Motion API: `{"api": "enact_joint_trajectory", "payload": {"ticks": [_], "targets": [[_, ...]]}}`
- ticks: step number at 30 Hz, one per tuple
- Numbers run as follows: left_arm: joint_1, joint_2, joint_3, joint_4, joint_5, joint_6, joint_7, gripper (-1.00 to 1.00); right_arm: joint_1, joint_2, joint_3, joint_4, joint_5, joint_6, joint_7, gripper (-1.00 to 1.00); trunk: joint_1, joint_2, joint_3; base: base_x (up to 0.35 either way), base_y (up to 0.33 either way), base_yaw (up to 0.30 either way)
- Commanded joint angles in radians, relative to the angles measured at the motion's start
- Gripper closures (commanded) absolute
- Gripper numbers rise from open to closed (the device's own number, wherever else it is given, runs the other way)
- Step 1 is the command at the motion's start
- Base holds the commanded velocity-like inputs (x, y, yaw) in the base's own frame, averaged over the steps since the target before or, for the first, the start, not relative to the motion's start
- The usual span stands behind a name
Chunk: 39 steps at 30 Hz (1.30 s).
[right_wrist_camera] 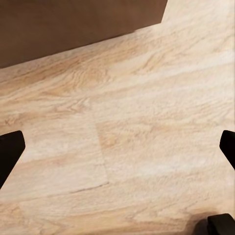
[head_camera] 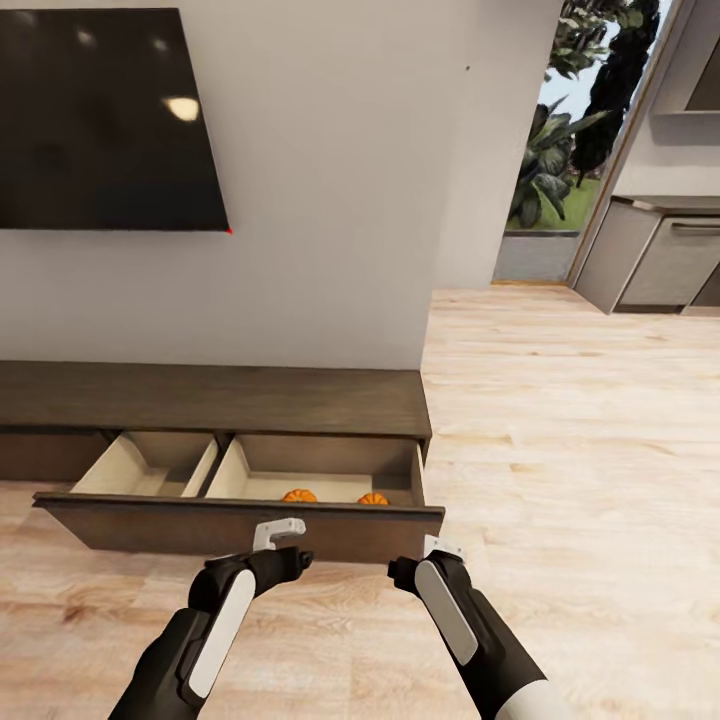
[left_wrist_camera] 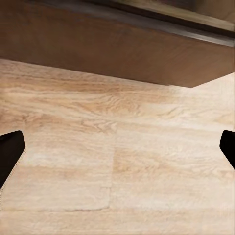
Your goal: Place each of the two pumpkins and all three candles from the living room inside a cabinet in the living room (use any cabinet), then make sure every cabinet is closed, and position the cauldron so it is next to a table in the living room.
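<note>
Orange pumpkins (head_camera: 299, 495) (head_camera: 373, 498) by open cabinet (head_camera: 240, 400) drawer's front edge; left gripper (left_wrist_camera: 117, 147), right gripper (right_wrist_camera: 117, 147) spread, empty.

Looked down along the right gripper (right_wrist_camera: 117, 147) at a light wood-plank floor (right_wrist_camera: 147, 122) with visible grain and a thin seam between boards. Showed the two dark fingertips (right_wrist_camera: 10, 152) at opposite edges of the picture, set wide apart with nothing between them but floor. Showed a dark brown wood-grain cabinet front (right_wrist_camera: 73, 24) across one side of the frame, its lower edge running at a slant over the floor and ending at a corner. Included a small dark rounded shape (right_wrist_camera: 220, 225) in one corner, not identifiable.
</note>
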Motion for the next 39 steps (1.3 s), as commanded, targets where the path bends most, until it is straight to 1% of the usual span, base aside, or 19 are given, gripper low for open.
{"api": "enact_joint_trajectory", "payload": {"ticks": [1,3,8,11,13,14,16,17,18,19,21,24,26,30,33,35,37,38,39], "targets": [[-0.001,0.0,0.001,0.003,0.007,-0.007,0.009,-1.0,0.0,0.0,0.002,0.0,-0.009,0.0,-0.01,-1.0,0.004,-0.008,-0.004,0.0,0.0,0.0],[0.0,0.001,0.005,0.011,-0.003,-0.03,0.009,-1.0,0.0,-0.004,0.002,0.002,-0.008,-0.003,-0.01,-1.0,0.012,-0.022,-0.01,0.0,0.0,0.0],[0.0,0.003,0.008,0.018,-0.018,-0.067,0.008,-1.0,0.001,-0.032,0.002,0.005,-0.007,-0.015,-0.01,-1.0,0.031,-0.057,-0.026,0.0,0.0,0.0],[0.0,0.003,0.007,0.02,-0.023,-0.09,0.008,-1.0,0.001,-0.036,0.003,0.008,-0.007,-0.043,-0.009,-1.0,0.042,-0.078,-0.035,0.0,0.0,0.0],[0.001,0.003,0.006,0.02,-0.035,-0.101,0.008,-1.0,0.001,-0.035,0.005,0.019,-0.004,-0.058,-0.008,-1.0,0.05,-0.092,-0.042,0.0,0.0,0.0],[0.001,0.003,0.006,0.021,-0.044,-0.11,0.008,-1.0,0.001,-0.035,0.006,0.03,0.003,-0.065,-0.008,-1.0,0.054,-0.099,-0.045,0.0,0.0,0.0],[0.002,0.003,0.007,0.022,-0.063,-0.14,0.008,-1.0,0.001,-0.031,0.022,0.065,0.047,-0.075,-0.009,-1.0,0.061,-0.113,-0.051,0.0,0.0,0.0],[0.003,0.003,0.007,0.022,-0.067,-0.152,0.008,-1.0,0.0,-0.029,0.031,0.076,0.072,-0.077,-0.009,-1.0,0.065,-0.12,-0.054,0.0,0.0,0.0],[0.003,0.003,0.007,0.022,-0.068,-0.158,0.008,-1.0,0.0,-0.028,0.034,0.08,0.084,-0.078,-0.009,-1.0,0.069,-0.127,-0.057,0.0,0.0,0.0],[0.003,0.003,0.008,0.026,-0.07,-0.176,0.007,-1.0,0.0,-0.025,0.041,0.088,0.114,-0.08,-0.01,-1.0,0.073,-0.134,-0.06,0.0,0.0,0.0],[0.004,0.005,0.008,0.042,-0.073,-0.203,0.008,-1.0,0.0,-0.023,0.044,0.093,0.133,-0.08,-0.009,-1.0,0.081,-0.148,-0.067,0.0,0.0,0.0],[0.005,0.011,0.008,0.06,-0.076,-0.252,0.008,-1.0,0.0,-0.021,0.045,0.096,0.142,-0.089,-0.009,-1.0,0.092,-0.169,-0.076,0.0,0.0,0.0],[0.006,0.015,0.007,0.063,-0.077,-0.273,0.008,-1.0,0.001,-0.021,0.047,0.097,0.145,-0.119,-0.009,-1.0,0.1,-0.183,-0.082,0.0,0.0,0.0],[0.008,0.016,0.008,0.065,-0.078,-0.286,0.009,-1.0,0.001,-0.02,0.05,0.097,0.143,-0.165,-0.008,-1.0,0.115,-0.211,-0.095,0.0,0.0,0.0],[0.009,0.017,0.008,0.065,-0.079,-0.315,0.008,-1.0,0.001,-0.021,0.051,0.097,0.145,-0.175,-0.008,-1.0,0.127,-0.232,-0.104,0.0,0.0,0.0],[0.01,0.018,0.008,0.065,-0.08,-0.345,0.008,-1.0,0.001,-0.022,0.052,0.098,0.145,-0.206,-0.008,-1.0,0.134,-0.246,-0.111,0.0,0.0,0.0],[0.011,0.019,0.007,0.068,-0.106,-0.388,0.008,-1.0,0.001,-0.024,0.054,0.098,0.145,-0.271,-0.006,-1.0,0.142,-0.26,-0.117,0.0,0.0,0.0],[0.012,0.018,0.006,0.07,-0.159,-0.434,0.008,-1.0,0.001,-0.026,0.055,0.098,0.145,-0.312,0.002,-1.0,0.146,-0.267,-0.12,0.0,0.0,0.0],[0.012,0.018,0.006,0.072,-0.175,-0.449,0.008,-1.0,0.002,-0.027,0.055,0.098,0.146,-0.32,0.008,-1.0,0.15,-0.274,-0.123,0.0,0.0,0.0]]}}
